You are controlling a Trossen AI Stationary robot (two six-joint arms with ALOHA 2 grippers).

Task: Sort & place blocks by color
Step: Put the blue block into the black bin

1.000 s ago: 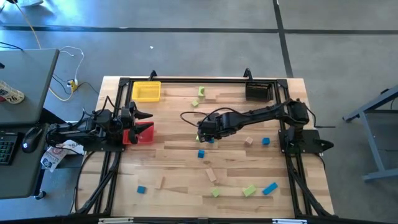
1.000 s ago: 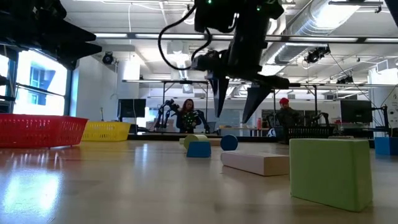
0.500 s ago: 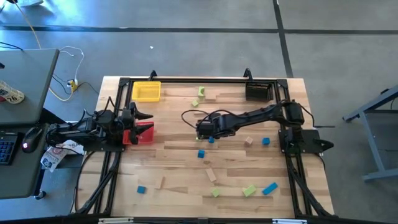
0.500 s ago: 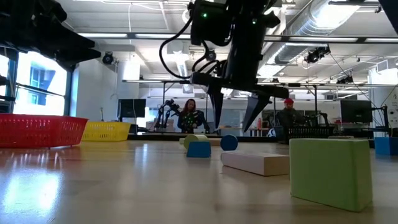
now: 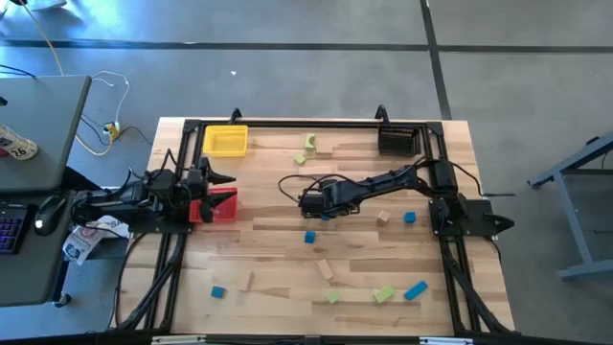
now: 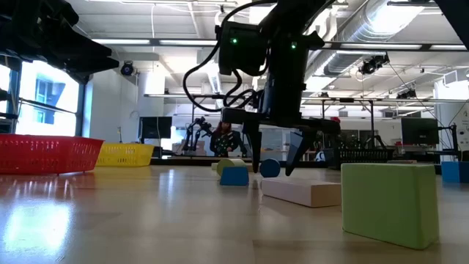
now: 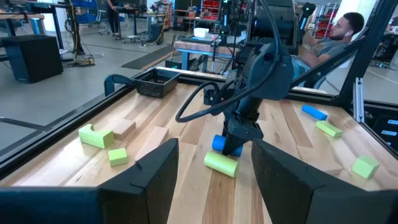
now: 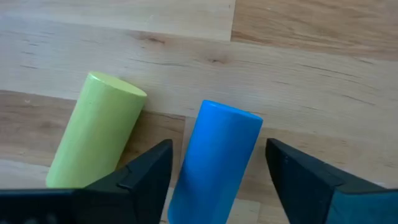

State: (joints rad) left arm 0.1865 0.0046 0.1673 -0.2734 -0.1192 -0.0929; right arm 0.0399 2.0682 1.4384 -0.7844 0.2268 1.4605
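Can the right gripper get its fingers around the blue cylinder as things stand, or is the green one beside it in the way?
Probably yes. The right gripper is open, a finger each side of the blue cylinder; the green cylinder lies outside them, a gap apart.

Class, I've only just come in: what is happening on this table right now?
The right end effector is low over the middle of the table, fingers open on either side of a blue cylinder that lies beside a light green cylinder; nothing is gripped yet. The left end effector waits open by the red bin. Other blocks lie scattered on the wood, with a yellow bin and a black bin at the far edge.
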